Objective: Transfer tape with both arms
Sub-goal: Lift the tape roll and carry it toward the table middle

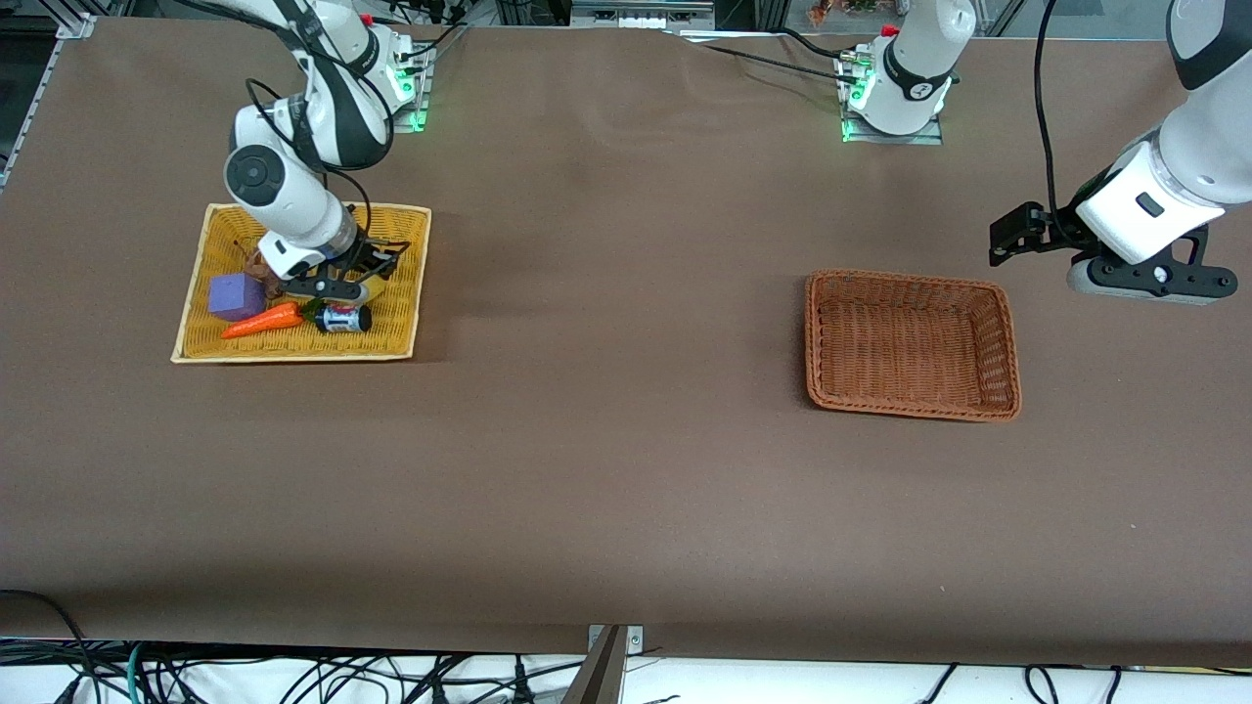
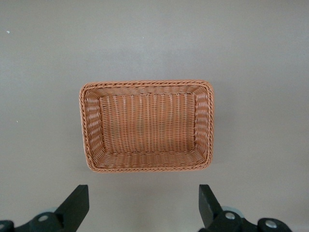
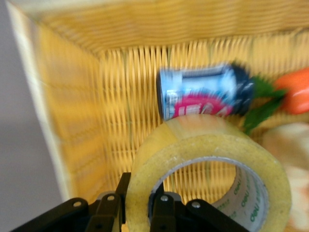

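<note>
The tape (image 3: 207, 140), a yellowish translucent ring, is being lifted roughly flat from the yellow basket (image 1: 303, 357) at the right arm's end of the table. My right gripper (image 3: 140, 188) is shut on the tape's wall, one finger inside the ring and one outside. In the front view the right gripper (image 1: 344, 284) is low in that basket and covers most of the tape (image 1: 358, 291). My left gripper (image 1: 1012, 238) waits open and empty above the table beside the brown basket (image 1: 910, 411). In the left wrist view its fingers (image 2: 77, 205) stand wide apart.
The yellow basket also holds a small dark bottle (image 1: 342, 319) with a label, also in the right wrist view (image 3: 203, 92), an orange carrot (image 1: 262, 321) and a purple block (image 1: 235, 296). The brown basket (image 2: 145, 83) holds nothing.
</note>
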Controlling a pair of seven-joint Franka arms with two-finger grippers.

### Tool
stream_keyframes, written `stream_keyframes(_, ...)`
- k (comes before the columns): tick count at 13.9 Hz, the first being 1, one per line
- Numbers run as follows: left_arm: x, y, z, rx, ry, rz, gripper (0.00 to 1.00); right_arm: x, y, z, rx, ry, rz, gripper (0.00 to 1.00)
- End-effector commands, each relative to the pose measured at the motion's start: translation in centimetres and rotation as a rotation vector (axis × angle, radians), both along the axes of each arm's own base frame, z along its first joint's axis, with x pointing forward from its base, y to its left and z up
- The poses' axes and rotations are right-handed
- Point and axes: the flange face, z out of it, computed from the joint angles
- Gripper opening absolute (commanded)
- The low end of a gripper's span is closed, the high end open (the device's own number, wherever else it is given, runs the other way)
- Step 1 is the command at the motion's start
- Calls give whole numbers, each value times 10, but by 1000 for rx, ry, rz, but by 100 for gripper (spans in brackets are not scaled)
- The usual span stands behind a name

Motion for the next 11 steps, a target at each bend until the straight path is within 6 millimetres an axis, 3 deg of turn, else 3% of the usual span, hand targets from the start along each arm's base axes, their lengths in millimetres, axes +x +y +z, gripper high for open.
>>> stream_keyframes(1, 3, 0, 5, 23, 4, -13, 100, 35, 42, 105, -21, 7, 7, 0)
stream_keyframes(3, 3, -1, 5, 23, 4, -15, 100, 45, 103, 139, -18, 6, -59, 0)
stream_keyframes(5, 3, 0, 5, 23, 4, -13, 100, 44, 165, 142, 15, -2, -119, 0)
stream_keyframes(7, 3, 0, 5, 23, 4, -13, 100, 44, 229, 126, 61, 19, -191, 0)
stream_keyframes(8, 3, 0, 5, 23, 4, -13, 100, 36, 272, 121, 95, 11, -212, 0)
stream_keyframes(9, 3, 0, 5, 23, 4, -12, 100, 33, 303, 106, 99, 7, -221, 0)
stream_keyframes(11, 3, 0, 5, 23, 4, -13, 100, 34, 345, 73, 64, -12, -217, 0)
